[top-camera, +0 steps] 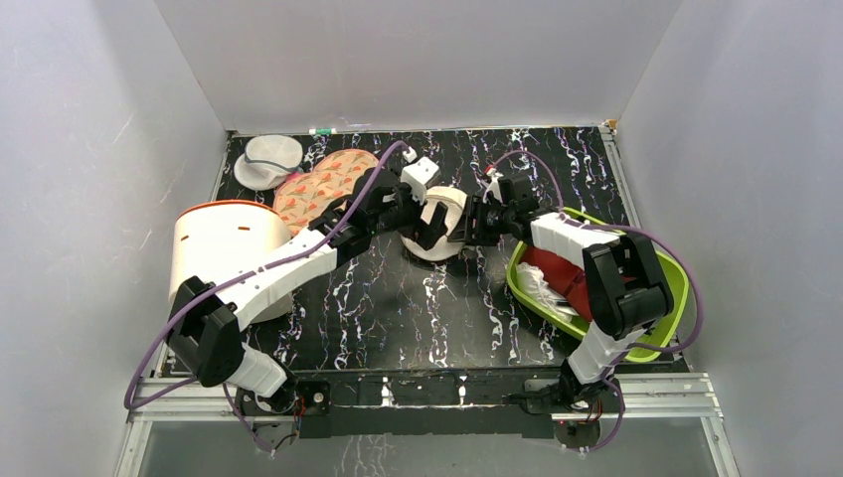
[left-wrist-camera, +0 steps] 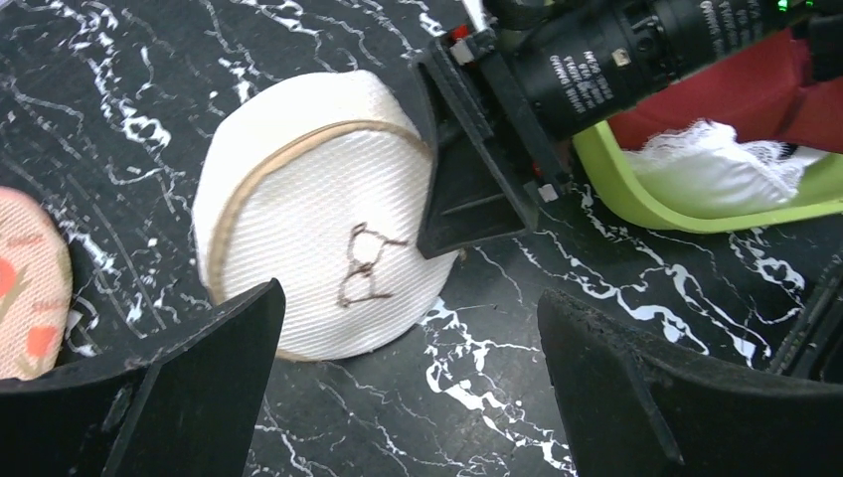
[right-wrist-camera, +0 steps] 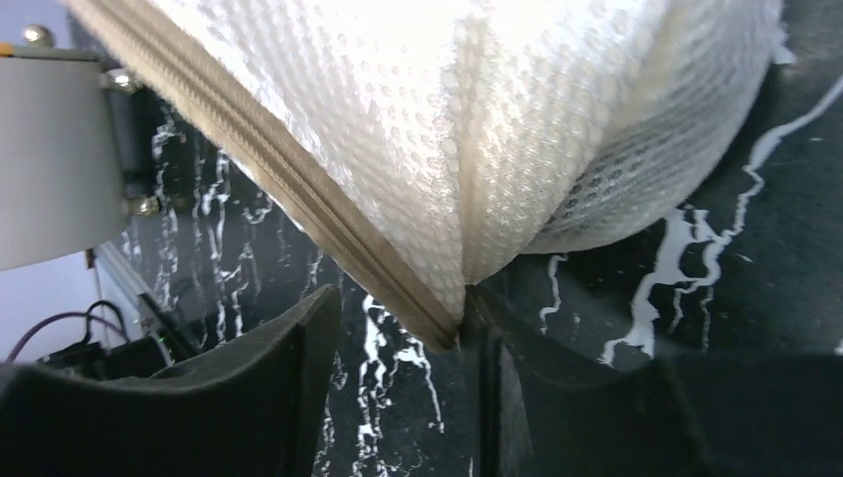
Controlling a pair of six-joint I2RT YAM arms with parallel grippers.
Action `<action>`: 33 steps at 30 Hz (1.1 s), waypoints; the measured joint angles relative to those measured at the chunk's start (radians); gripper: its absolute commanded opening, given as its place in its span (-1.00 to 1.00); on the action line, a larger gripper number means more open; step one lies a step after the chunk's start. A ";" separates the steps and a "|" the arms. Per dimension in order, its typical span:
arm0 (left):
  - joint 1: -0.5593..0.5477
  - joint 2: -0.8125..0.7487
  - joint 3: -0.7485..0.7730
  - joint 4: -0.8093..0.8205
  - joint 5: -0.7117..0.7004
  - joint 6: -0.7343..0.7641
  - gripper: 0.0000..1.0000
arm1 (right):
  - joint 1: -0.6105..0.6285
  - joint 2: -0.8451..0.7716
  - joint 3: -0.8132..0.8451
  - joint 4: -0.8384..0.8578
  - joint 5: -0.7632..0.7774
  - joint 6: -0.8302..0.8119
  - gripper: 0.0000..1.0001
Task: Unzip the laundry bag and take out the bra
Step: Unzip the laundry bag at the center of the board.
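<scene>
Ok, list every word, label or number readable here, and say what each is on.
None can be read for certain.
White print on the black lens barrel: too small and blurred to read.
The dark squiggle on the laundry bag: looks like thread, not lettering.

Print on the black cylindrical housing (left-wrist-camera: 616,60) at the right arm's wrist, over the right half of the worktop: small white lettering in short lines, too blurred to read.
Further print on that housing, nearer its far end: white characters, also illegible.
Mark on the cream-white round mesh laundry bag (left-wrist-camera: 318,229), mid-worktop: a dark brown thread-like squiggle, not legible as letters.
Mark on the white round tub with orange rim (top-camera: 219,253), at the left edge: a short orange dash, not lettering.
</scene>
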 measured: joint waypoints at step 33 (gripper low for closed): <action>-0.105 -0.102 -0.432 0.382 -0.001 0.525 0.18 | 0.000 -0.129 0.009 -0.010 -0.339 0.211 -0.75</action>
